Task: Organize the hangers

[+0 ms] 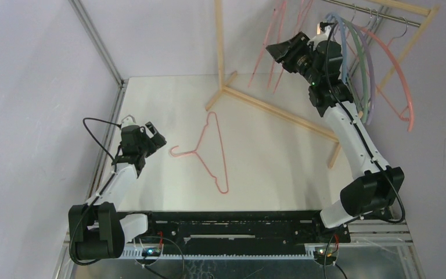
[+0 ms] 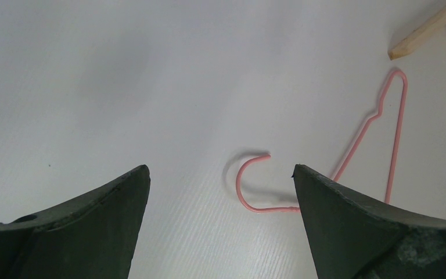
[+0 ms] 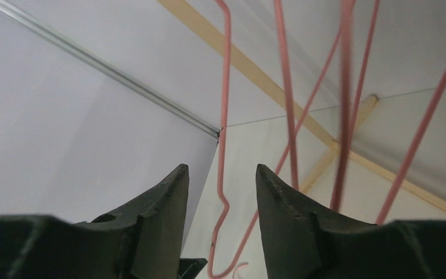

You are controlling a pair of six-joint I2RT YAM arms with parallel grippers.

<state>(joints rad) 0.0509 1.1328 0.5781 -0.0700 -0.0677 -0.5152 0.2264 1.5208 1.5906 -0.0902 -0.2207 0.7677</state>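
Note:
One pink wire hanger (image 1: 211, 152) lies flat on the white table, its hook pointing left. My left gripper (image 1: 158, 136) hovers just left of that hook, wide open and empty. In the left wrist view the hook (image 2: 245, 187) lies ahead between the spread fingers of the gripper (image 2: 220, 170). My right gripper (image 1: 274, 49) is raised beside several pink hangers (image 1: 279, 35) hanging from the rail. In the right wrist view it (image 3: 220, 168) is open, with a hanging pink wire (image 3: 225, 116) seen through the gap, not gripped. Blue (image 1: 344, 46), grey-green (image 1: 360, 52), lilac (image 1: 373, 75) and salmon (image 1: 403, 87) hangers hang to its right.
The pale wooden rack frame (image 1: 279, 113) stands at the back right, its foot bars lying across the table and its metal rail (image 1: 377, 11) on top. A metal wall post (image 1: 96, 40) runs along the back left corner. The rack's foot end (image 2: 418, 40) shows in the left wrist view.

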